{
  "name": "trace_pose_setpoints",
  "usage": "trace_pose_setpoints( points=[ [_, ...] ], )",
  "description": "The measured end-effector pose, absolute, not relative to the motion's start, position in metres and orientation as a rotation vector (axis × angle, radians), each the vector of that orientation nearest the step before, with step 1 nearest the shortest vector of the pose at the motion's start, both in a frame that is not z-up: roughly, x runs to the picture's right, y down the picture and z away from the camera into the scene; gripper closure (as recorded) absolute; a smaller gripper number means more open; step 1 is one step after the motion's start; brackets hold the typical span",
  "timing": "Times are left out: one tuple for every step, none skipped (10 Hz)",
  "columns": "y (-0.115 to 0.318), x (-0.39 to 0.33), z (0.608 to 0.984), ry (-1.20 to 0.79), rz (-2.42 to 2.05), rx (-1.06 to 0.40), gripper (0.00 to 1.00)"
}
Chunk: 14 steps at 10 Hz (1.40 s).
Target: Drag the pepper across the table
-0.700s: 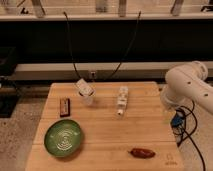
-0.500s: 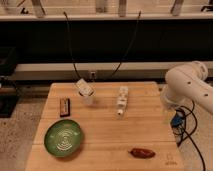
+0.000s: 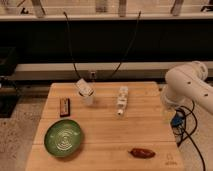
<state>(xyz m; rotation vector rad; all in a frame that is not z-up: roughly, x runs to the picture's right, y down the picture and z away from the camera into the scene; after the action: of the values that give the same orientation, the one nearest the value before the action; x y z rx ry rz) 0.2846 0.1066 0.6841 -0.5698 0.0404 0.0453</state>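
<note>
1. The pepper (image 3: 142,152) is seen lying flat on the table (image 3: 107,127), close to the near edge and toward the right corner. Nothing is touching it.
2. A small logo mark (image 3: 171,161) is noted just to the right of the pepper, in the near right corner.
3. The gripper (image 3: 168,111) is located at the low end of the white arm (image 3: 187,85), at the right edge of the table about midway along its depth. Whether it is released or clenched cannot be told. Nothing is seen held in it.
4. The gripper is kept well apart from the pepper, which lies nearer the camera and slightly to the left.
5. A green plate (image 3: 64,137) with pale rings is recorded near the front left of the table.
6. A dark brown block (image 3: 65,106) is placed behind the plate, by the left edge.
7. A white cup (image 3: 86,91) is noted behind centre-left, with something pale tilted in it.
8. A white bottle-shaped item (image 3: 121,99) is laid on its side near the table's middle.
9. Two black cables (image 3: 70,42) are seen rising behind the table.
</note>
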Motion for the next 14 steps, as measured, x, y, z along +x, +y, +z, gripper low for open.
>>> trace_pose_setpoints(
  points=[
    [0.107, 0.285, 0.684, 0.040, 0.045, -0.570, 0.20],
    [0.107, 0.285, 0.684, 0.040, 0.045, -0.570, 0.20],
    [0.107, 0.285, 0.684, 0.040, 0.045, -0.570, 0.20],
    [0.107, 0.285, 0.684, 0.040, 0.045, -0.570, 0.20],
    [0.107, 0.285, 0.684, 0.040, 0.045, -0.570, 0.20],
    [0.107, 0.285, 0.684, 0.040, 0.045, -0.570, 0.20],
    [0.107, 0.285, 0.684, 0.040, 0.045, -0.570, 0.20],
    [0.109, 0.284, 0.684, 0.041, 0.042, -0.571, 0.20],
    [0.116, 0.279, 0.684, 0.037, 0.028, -0.575, 0.20],
    [0.128, 0.272, 0.684, 0.033, 0.012, -0.580, 0.20],
    [0.139, 0.266, 0.683, 0.029, 0.002, -0.583, 0.20],
    [0.143, 0.265, 0.682, 0.029, -0.005, -0.586, 0.20],
    [0.144, 0.265, 0.682, 0.029, -0.008, -0.587, 0.20],
    [0.144, 0.262, 0.683, 0.026, -0.018, -0.587, 0.20]
  ],
)
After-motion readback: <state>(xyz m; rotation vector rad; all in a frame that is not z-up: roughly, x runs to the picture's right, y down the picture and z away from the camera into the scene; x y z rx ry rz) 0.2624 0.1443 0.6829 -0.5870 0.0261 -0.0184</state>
